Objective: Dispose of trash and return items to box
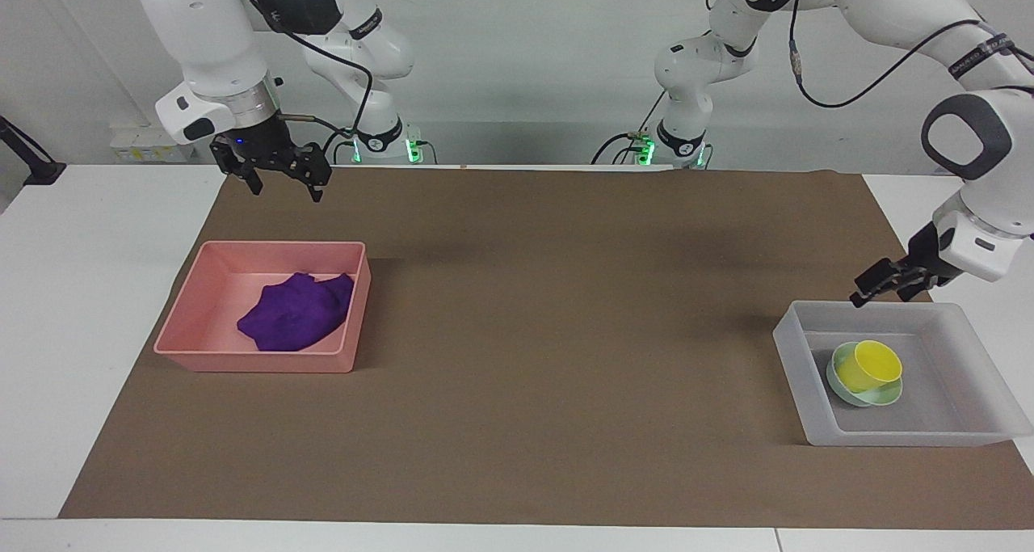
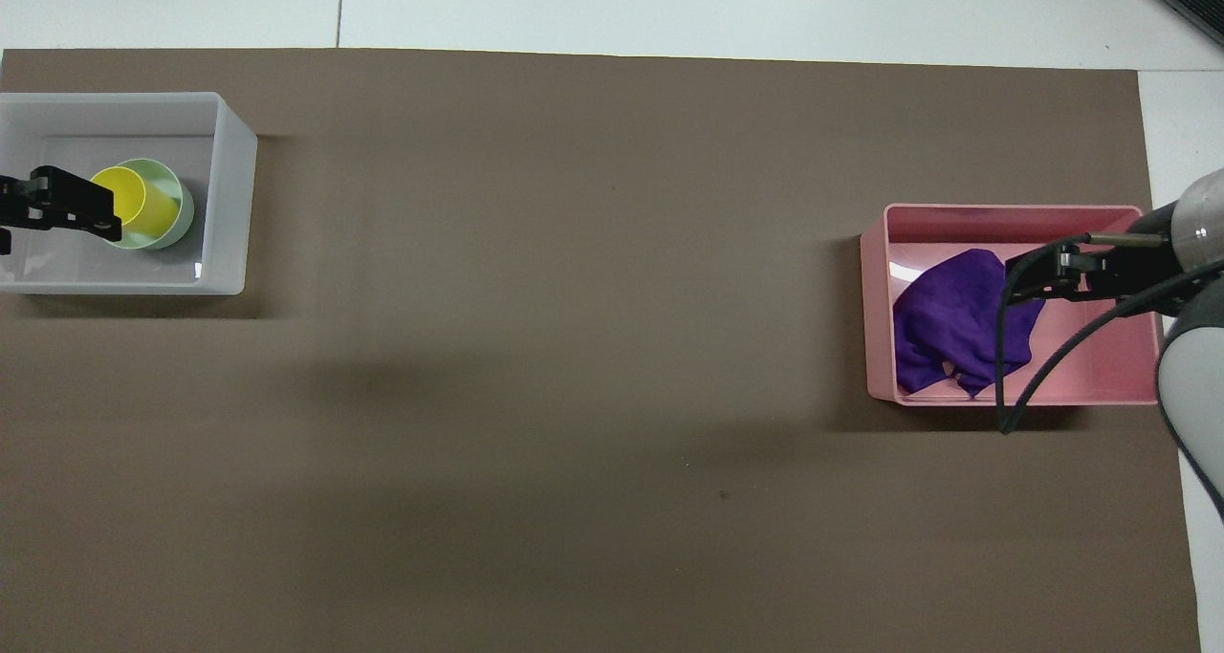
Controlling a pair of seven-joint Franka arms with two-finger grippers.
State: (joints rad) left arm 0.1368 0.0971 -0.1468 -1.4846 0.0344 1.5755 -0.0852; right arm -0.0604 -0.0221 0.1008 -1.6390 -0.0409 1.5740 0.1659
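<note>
The yellow cup (image 1: pixel 868 364) stands in the mint-green bowl (image 1: pixel 848 392) inside the whitish tray (image 1: pixel 796 342), at the left arm's end of the table. My left gripper (image 1: pixel 876 288) is open and empty, raised over the tray's edge nearer to the robots. The overhead view shows the left gripper (image 2: pixel 96 218) overlapping the cup (image 2: pixel 139 202), the bowl (image 2: pixel 180 208) and the tray (image 2: pixel 231 204). The purple rag (image 1: pixel 297 311) lies in the pink tray (image 1: pixel 258 362), also in the overhead view (image 2: pixel 947 323). My right gripper (image 1: pixel 284 187) waits open, raised over the pink tray (image 2: pixel 875 299).
A brown mat (image 1: pixel 565 334) covers most of the white table (image 1: pixel 97 293). A dark clamp (image 1: pixel 24 160) sits at the table's edge by the right arm's end. The right arm's cable (image 2: pixel 999 366) hangs over the pink tray.
</note>
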